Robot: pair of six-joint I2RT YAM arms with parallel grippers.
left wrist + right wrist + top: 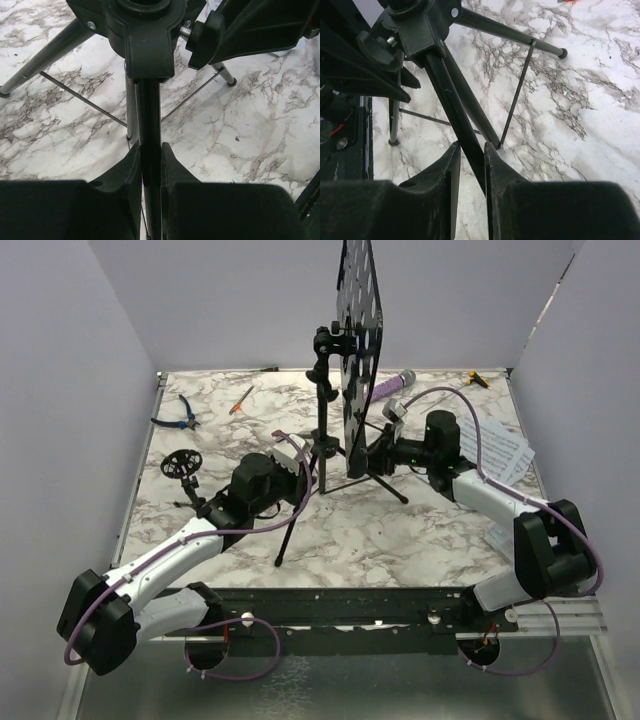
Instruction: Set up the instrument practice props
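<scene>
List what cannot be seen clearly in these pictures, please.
Music stand: top cut off by the upper edge, top view.
Microphone: partly behind the stand, top view.
Sheet pages: partly under the right arm, top view; print too small.
Right gripper: firm grip on the stand unclear, right wrist view.

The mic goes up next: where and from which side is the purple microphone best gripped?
Grip the purple microphone on its handle, coming from above with the end effector across its length: it seems to lie flat, and the music stand desk screens its near side.
</scene>
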